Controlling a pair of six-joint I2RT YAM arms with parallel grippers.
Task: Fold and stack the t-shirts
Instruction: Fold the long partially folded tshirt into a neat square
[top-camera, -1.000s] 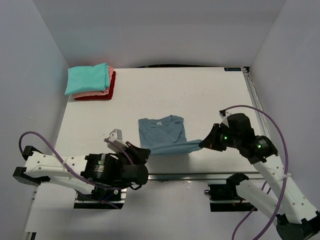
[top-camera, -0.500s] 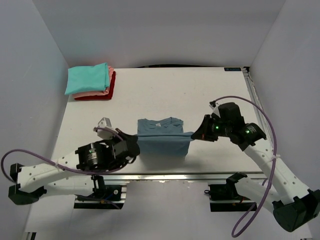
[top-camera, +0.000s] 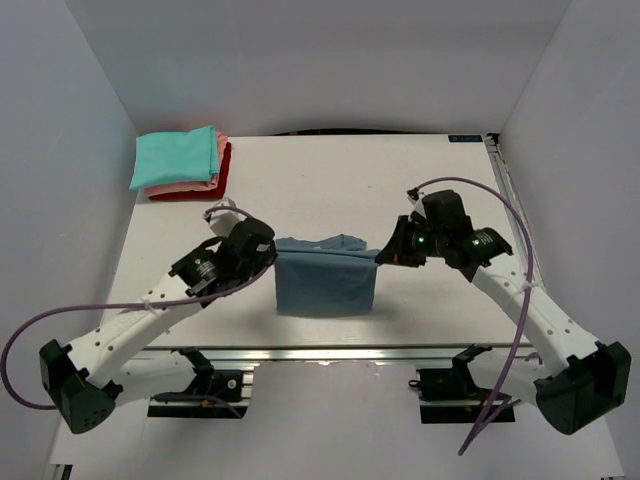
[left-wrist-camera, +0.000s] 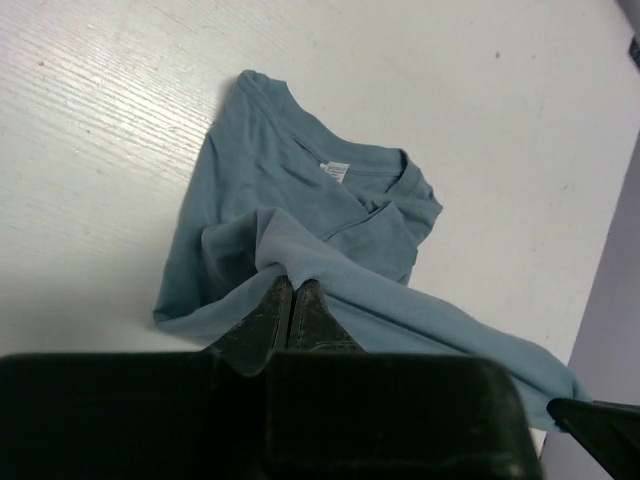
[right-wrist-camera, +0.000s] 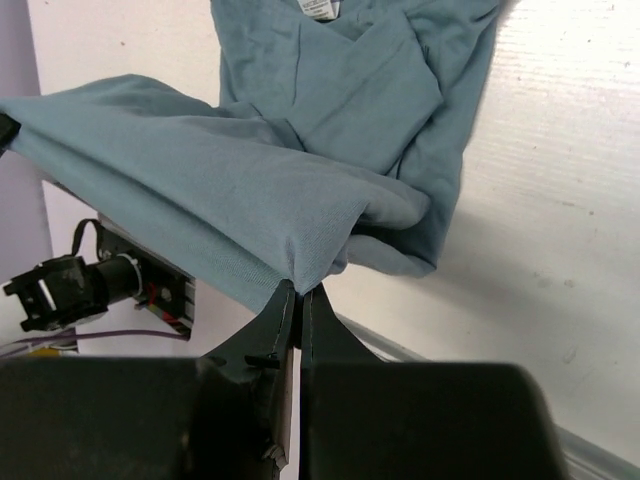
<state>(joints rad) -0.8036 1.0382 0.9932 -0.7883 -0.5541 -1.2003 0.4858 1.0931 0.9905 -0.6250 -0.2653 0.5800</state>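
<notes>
Two sets of fingers are clamped on the same slate-blue t-shirt (top-camera: 325, 285), which sits near the middle of the white table (top-camera: 420, 180), closer to the arms than to the far wall. The left fingers (top-camera: 268, 255) are pinched tight on a bunched fold of the cloth at its left side. In the left wrist view the tips (left-wrist-camera: 290, 305) meet with fabric caught between them. The right fingers (top-camera: 380, 255) are likewise clenched on the shirt's right side, and the right wrist view shows them (right-wrist-camera: 297, 305) nipping a doubled edge that is raised off the table. From above, a straight, taut edge of cloth runs between the two grips. The collar end shows just beyond that edge, and the rest of the shirt spreads toward the near side of the table. A small white neck tag (left-wrist-camera: 336, 171) lies inside the collar, and it also shows at the top edge of the right wrist view (right-wrist-camera: 320, 8). Its print is too small to read. In the far left corner, well apart from this shirt, is a folded stack. The teal t-shirt (top-camera: 175, 157) is on top, the salmon-pink t-shirt (top-camera: 221, 148) is under it, and the red t-shirt (top-camera: 186, 195) is at the bottom.
</notes>
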